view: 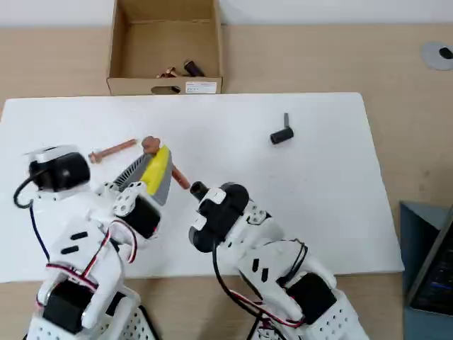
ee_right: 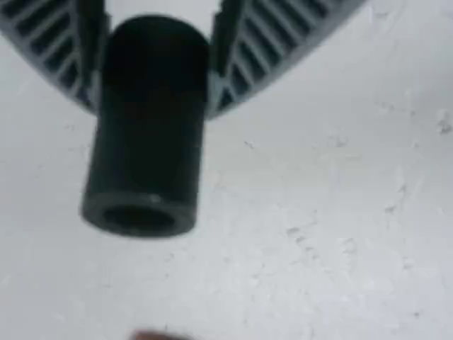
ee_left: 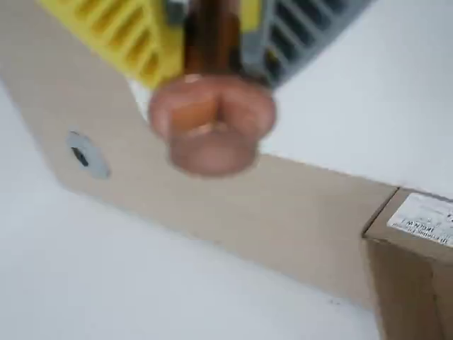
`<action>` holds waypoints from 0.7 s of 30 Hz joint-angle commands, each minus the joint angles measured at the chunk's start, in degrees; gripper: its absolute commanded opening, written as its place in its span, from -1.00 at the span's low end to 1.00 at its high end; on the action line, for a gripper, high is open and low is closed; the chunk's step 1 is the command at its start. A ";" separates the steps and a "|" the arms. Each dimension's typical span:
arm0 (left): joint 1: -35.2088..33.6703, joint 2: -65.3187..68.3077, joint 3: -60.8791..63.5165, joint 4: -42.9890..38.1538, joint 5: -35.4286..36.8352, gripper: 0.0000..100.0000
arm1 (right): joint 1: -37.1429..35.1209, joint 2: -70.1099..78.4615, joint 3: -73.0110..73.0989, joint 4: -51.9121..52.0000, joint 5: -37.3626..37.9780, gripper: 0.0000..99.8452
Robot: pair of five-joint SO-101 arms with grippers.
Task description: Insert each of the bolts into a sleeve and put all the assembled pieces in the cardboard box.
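Observation:
My left gripper (view: 158,168), with one yellow and one grey finger, is shut on a copper bolt (view: 150,144) above the white mat (view: 311,198). In the left wrist view the bolt's head (ee_left: 212,131) sticks out past that gripper (ee_left: 212,42). Its shaft end (view: 180,177) points at a black sleeve (view: 199,190) held in my right gripper (view: 204,194). The right wrist view has the sleeve (ee_right: 145,142) clamped between the grey fingers (ee_right: 42,42), open end outward. A second bolt (view: 113,150) lies on the mat to the left. Another black sleeve (view: 282,134) lies at the mat's right.
The cardboard box (view: 117,49) stands beyond the mat's far edge, with a copper piece (view: 168,72) and a dark piece (view: 192,69) inside. A grey disc (view: 439,54) sits in the tabletop at the far right. A laptop (view: 428,262) lies beyond the mat's right edge.

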 commanded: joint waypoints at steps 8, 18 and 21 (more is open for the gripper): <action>0.09 -0.40 2.73 -0.53 3.16 -1.00 | -2.24 -8.57 -4.26 -1.76 0.35 -0.98; 0.53 -0.40 5.36 -0.26 3.34 -1.00 | -2.24 -8.57 -6.46 -1.76 0.35 -0.98; 0.62 -0.40 5.63 -0.18 3.34 -1.00 | -2.24 -8.57 -6.64 -1.58 0.35 -0.98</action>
